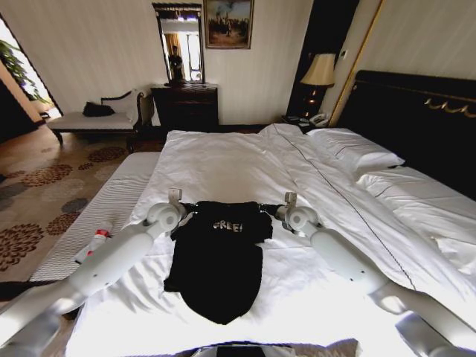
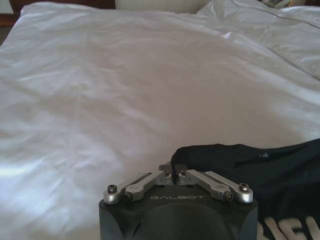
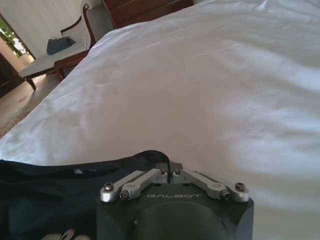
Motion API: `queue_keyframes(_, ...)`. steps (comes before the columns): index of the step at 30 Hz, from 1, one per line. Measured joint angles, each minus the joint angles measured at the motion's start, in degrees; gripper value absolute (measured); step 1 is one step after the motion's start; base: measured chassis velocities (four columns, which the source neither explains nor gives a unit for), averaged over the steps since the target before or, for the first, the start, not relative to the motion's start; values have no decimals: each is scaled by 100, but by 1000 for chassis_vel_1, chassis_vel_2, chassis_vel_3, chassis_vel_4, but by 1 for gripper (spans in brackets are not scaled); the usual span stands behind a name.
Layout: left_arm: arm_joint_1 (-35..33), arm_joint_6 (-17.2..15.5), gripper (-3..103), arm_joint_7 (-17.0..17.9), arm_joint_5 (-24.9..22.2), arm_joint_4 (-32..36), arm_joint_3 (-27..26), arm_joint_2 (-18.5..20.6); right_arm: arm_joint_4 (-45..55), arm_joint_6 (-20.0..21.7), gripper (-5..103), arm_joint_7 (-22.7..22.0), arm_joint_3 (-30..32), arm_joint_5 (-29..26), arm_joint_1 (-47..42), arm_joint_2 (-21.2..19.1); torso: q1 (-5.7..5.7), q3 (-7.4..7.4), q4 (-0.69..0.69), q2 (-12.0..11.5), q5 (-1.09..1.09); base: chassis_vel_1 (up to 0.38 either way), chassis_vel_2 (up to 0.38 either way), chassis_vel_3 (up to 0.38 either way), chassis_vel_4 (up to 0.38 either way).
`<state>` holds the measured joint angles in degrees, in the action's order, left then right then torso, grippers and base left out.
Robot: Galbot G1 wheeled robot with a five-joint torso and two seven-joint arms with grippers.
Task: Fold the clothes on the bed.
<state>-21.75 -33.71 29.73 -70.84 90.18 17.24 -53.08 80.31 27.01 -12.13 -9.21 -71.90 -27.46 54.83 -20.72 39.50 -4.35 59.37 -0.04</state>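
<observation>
Our left gripper [image 2: 172,172] and right gripper [image 3: 168,169] each clench a T-shirt [image 1: 217,260] shoulder on the bed [image 1: 223,163].

The T-shirt [image 1: 217,260] was matt black cloth, soft and creased, its white lettering flat print. Under it the duvet [image 1: 223,167] was smooth white cloth with a faint sheen, lightly wrinkled. The left gripper [image 2: 172,175] and right gripper [image 3: 167,170] had brushed-metal linkages on matt black housings. The headboard [image 1: 416,119] looked dark and glossy.
</observation>
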Motion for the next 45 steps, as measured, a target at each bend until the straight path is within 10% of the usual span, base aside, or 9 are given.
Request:
queue_keyframes(20, 1324, 634, 1, -1243, 1329, -3473, 623, -1478, -3144, -1027, 0, 912, -98, 1481, 1167, 1822, 1, 0, 7, 0, 1, 0, 0, 0, 0)
queue_keyframes(45, 1978, 1309, 1, -1969, 1923, -5481, 639, -2528, -4986, -1612, 0, 1368, 115, 2151, 1956, 2383, 0, -1, 0, 0, 1, 0, 0, 0, 0)
